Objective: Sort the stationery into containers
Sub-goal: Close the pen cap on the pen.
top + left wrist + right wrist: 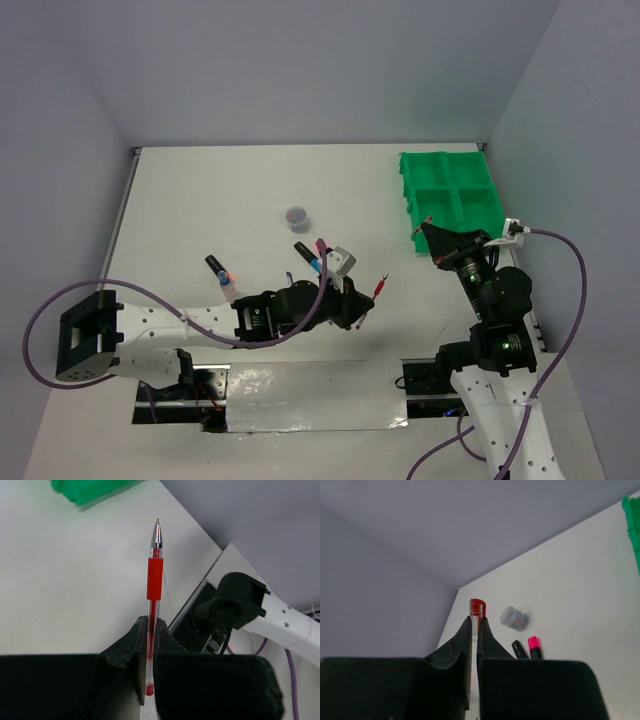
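1. Now the red pen stands clamped between the closed fingers of the left gripper, held by its clear lower barrel. Its red grip and metal tip point away from the wrist, towards the corner of the green tray.
2. From above, the same pen juts out to the right of the left gripper, above the white table near its middle and well short of the tray.
3. The right gripper is pinched narrow on a small red-topped piece, clear below the red. What it is cannot be told.
4. From above, the right gripper hovers at the tray's near left corner.
5. The green tray sits at the far right of the table, with four compartments.
6. Other stationery lies on the table behind the left arm:
   - a pink-ended highlighter and a black marker lie side by side;

   - a round grey pot lies farther back;
   - a black-ended orange highlighter lies off to the left.
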Motion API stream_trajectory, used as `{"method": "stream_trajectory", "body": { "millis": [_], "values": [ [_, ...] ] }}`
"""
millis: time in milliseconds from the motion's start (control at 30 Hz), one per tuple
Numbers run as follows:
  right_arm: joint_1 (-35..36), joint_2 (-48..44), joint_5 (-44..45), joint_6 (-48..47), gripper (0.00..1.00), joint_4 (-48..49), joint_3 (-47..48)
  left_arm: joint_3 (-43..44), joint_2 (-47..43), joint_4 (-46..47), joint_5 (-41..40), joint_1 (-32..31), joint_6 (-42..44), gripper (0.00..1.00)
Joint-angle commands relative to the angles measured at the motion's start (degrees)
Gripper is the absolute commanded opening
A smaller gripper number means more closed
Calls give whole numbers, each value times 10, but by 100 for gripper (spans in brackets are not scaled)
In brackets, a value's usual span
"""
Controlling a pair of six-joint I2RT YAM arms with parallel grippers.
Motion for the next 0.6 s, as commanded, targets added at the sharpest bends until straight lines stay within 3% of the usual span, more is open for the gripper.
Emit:
{"method": "stream_trajectory", "body": {
  "millis": [0,233,567],
  "values": [
    [-2,-25,-24,75,0,42,-30,-12,-22,108,57,-8,48,0],
    [-2,-53,-119,102,0,44,-36,-25,-32,165,125,-7,107,0],
    [-1,-125,-93,165,0,49,-86,-30,-50,183,131,-18,134,0]
  ]
}}
